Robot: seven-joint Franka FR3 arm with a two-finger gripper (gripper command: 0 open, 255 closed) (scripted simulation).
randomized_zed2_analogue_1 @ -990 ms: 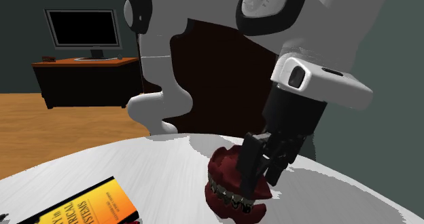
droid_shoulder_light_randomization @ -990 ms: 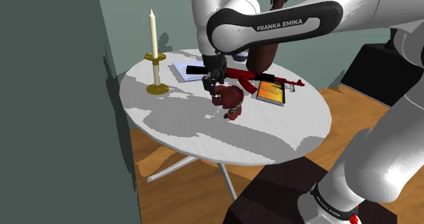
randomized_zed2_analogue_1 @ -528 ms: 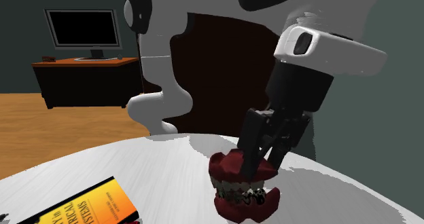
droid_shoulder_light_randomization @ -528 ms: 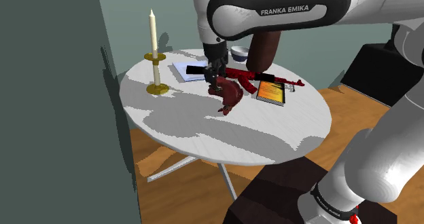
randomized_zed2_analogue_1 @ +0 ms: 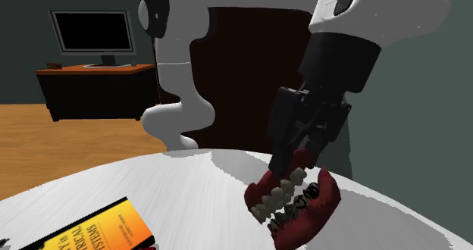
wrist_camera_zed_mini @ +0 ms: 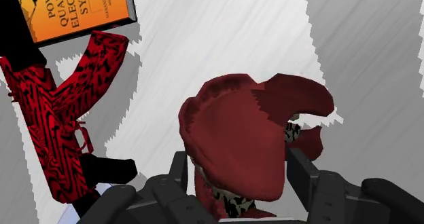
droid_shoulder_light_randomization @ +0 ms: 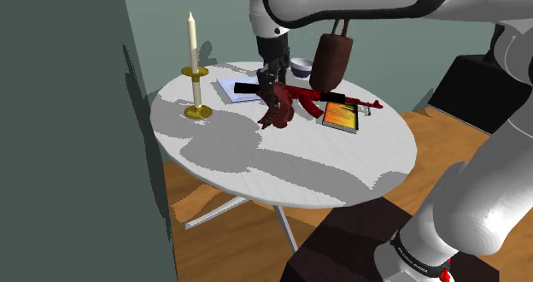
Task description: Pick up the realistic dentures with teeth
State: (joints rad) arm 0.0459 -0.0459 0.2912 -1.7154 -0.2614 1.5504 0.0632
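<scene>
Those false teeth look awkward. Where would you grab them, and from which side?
Probably across the dark red gum part, coming from above. The dentures are a curved arch with two opposite outer sides, narrow enough to fit between the fingers. The tool clasps them just so, one finger on each side.

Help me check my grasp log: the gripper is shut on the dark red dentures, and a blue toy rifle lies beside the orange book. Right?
The toy rifle is red with black markings, not blue; the wrist view shows it. The rest holds: gripper shut on the dentures, rifle beside the orange book.
</scene>
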